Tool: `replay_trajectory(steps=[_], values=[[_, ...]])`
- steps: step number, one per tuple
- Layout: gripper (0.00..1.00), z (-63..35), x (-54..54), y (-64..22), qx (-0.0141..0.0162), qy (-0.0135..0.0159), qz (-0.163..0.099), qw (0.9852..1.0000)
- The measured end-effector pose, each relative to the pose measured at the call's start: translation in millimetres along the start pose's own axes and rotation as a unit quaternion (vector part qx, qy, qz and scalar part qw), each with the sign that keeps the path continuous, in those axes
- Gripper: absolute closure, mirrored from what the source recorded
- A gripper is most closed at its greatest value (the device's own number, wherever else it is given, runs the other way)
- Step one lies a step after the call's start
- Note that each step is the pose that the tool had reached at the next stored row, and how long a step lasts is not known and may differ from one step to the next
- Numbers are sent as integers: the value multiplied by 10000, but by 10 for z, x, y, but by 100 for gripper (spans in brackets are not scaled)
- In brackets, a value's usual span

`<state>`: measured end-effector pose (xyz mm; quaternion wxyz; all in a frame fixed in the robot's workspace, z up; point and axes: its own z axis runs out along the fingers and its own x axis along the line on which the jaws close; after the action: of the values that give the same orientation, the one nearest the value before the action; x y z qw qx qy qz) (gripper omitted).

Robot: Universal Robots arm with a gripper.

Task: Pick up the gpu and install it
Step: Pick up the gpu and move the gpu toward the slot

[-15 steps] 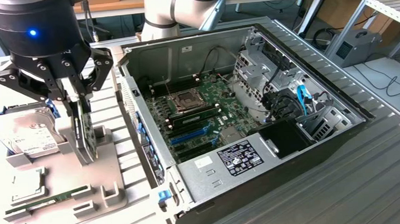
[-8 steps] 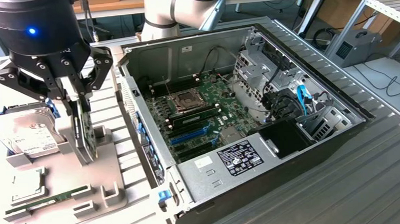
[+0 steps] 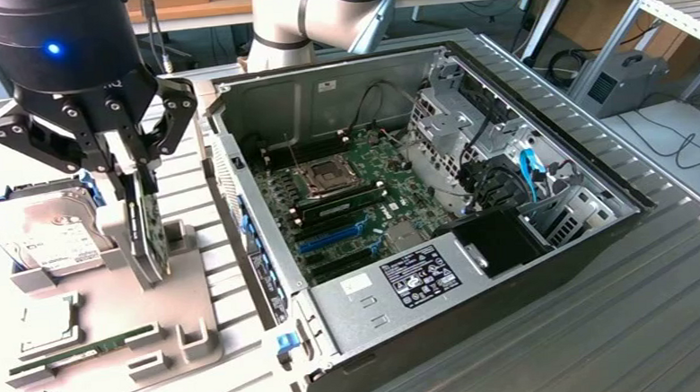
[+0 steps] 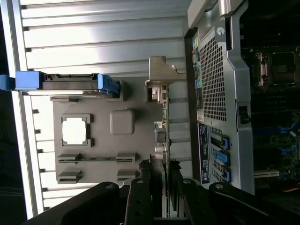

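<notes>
The black hand (image 3: 131, 182), closest to the exterior camera, hangs under its round wrist housing directly above the grey holder (image 3: 114, 262) and is down over the top of the gpu (image 3: 148, 238). The hand is clamped on the card. In the wrist view the hand (image 4: 162, 177) sits astride the gpu (image 4: 164, 140), which shows edge-on as a thin strip. Its silver bracket (image 4: 161, 77) is at the end away from the hand. The card stands upright on the side of the holder that faces the computer case (image 3: 357, 326), just beside a short grey post of the holder. Whether its lower end rests in the holder or hangs just clear of it cannot be told.

On the holder (image 4: 103, 105) a hard drive (image 3: 46, 234) with a white label and blue side rails sits propped at one end. A square processor chip (image 3: 51, 324) lies in a recess near the holder's middle. A narrow green RAM stick (image 3: 82, 349) lies in a long slot at the end opposite the hard drive.

The case lies open just beside the holder, on the exterior view's right of it, with its motherboard (image 3: 362, 191), a processor socket (image 3: 325, 175) and blue slots (image 3: 328, 238) facing up. Holder and case both rest on a ribbed metal surface (image 3: 643, 306). The arm's pale grey links (image 3: 316, 9) rise beyond the case, on the side away from the exterior camera.
</notes>
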<state>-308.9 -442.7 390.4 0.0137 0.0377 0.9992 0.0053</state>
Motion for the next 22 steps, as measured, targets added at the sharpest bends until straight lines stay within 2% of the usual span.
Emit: replay_trajectory(steps=[22], values=[[73, -123, -3, 2, 0, 0, 0, 10000]])
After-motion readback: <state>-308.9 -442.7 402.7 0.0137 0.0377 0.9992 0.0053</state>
